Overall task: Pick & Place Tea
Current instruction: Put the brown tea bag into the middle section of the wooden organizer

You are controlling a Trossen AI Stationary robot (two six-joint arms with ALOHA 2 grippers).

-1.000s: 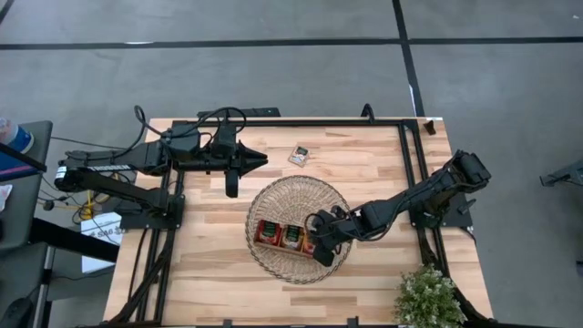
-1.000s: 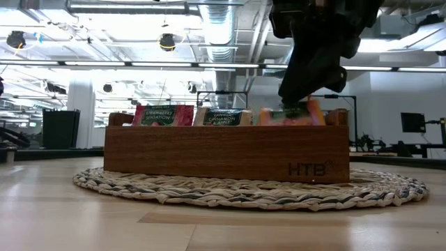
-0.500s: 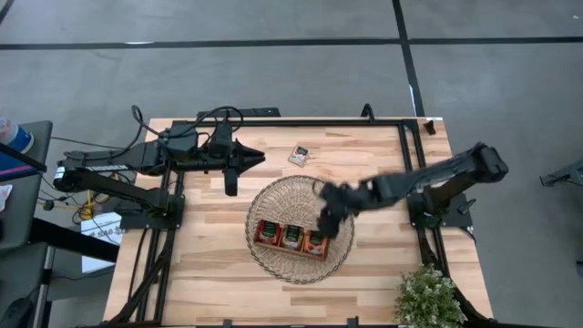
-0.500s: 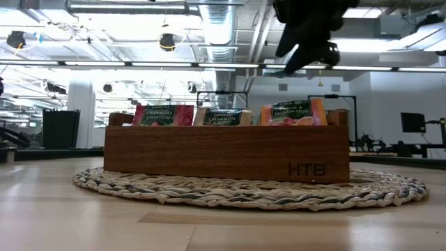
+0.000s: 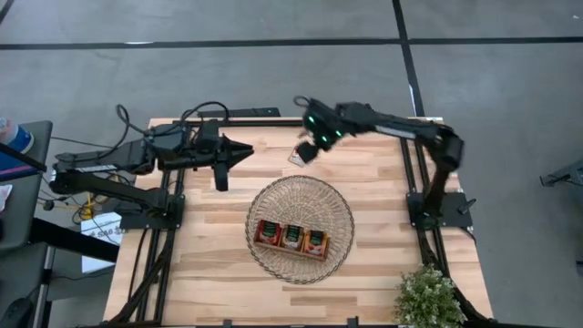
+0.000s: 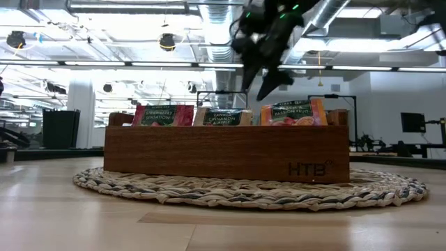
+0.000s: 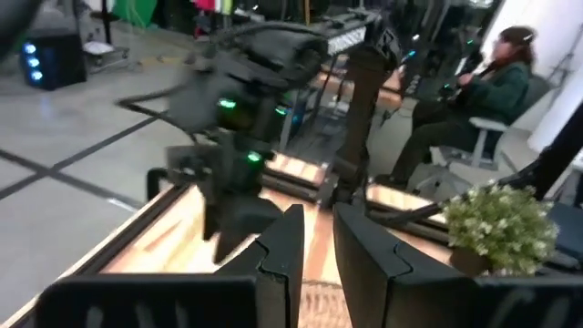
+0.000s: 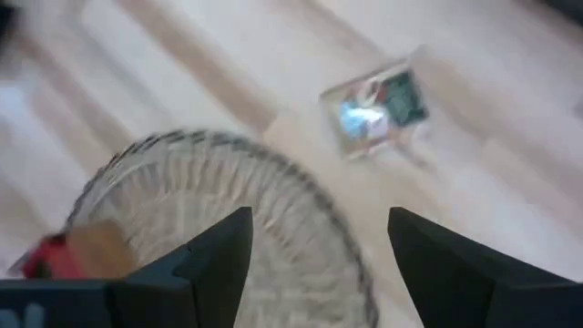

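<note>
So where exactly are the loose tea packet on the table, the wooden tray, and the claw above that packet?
loose tea sachet [image 8: 381,111]: right wrist view, middle of its pale face.
wooden tray [image 6: 226,152]: low view, centre of its front wall.
right gripper [image 5: 314,138]: high view, midway between its open fingertips.

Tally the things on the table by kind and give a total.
Loose tea sachet on the bare wood: 1
Wooden tray with three compartments of tea sachets: 1
Round wicker mat: 1
Potted plant at the table's corner: 1
Total: 4
</note>
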